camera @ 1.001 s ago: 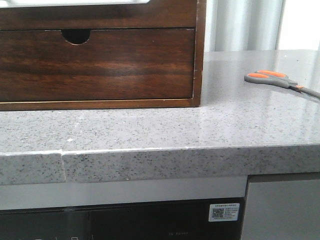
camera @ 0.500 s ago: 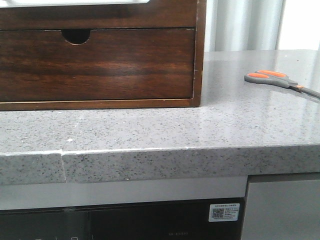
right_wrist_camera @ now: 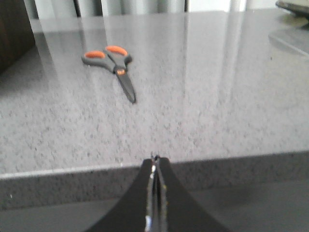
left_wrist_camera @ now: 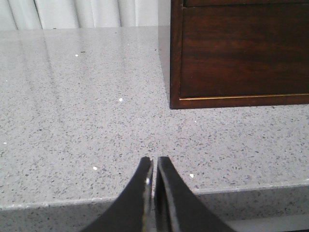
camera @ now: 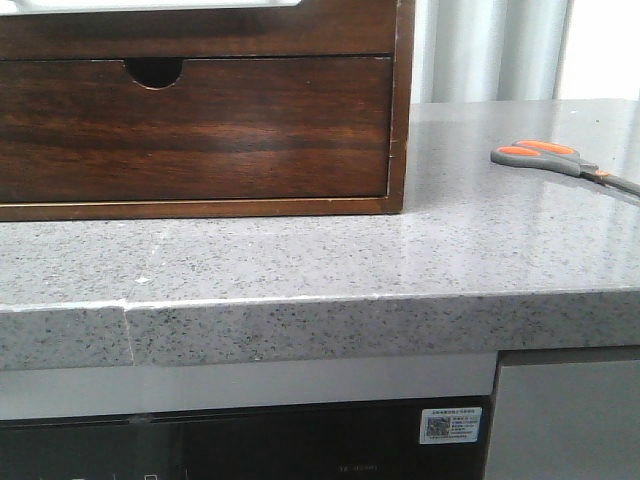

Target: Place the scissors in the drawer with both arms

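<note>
The scissors [camera: 560,160], grey handles lined in orange, lie flat on the grey counter at the right; they also show in the right wrist view [right_wrist_camera: 112,65], blades pointing toward the camera. The dark wooden drawer [camera: 200,130] with a half-round finger notch [camera: 153,70] is shut inside its wooden cabinet at the left; its corner shows in the left wrist view [left_wrist_camera: 241,53]. My left gripper [left_wrist_camera: 154,159] is shut and empty, at the counter's front edge. My right gripper [right_wrist_camera: 155,158] is shut and empty, at the counter's front edge, well short of the scissors. Neither arm shows in the front view.
The speckled grey counter [camera: 400,250] has a thick front edge [camera: 350,330] with a seam at the left. Dark appliance fronts sit below it. Curtains hang behind. A dish rim [right_wrist_camera: 294,6] shows at the far right corner in the right wrist view.
The front view has shifted very slightly; the scissors and the drawer have not moved.
</note>
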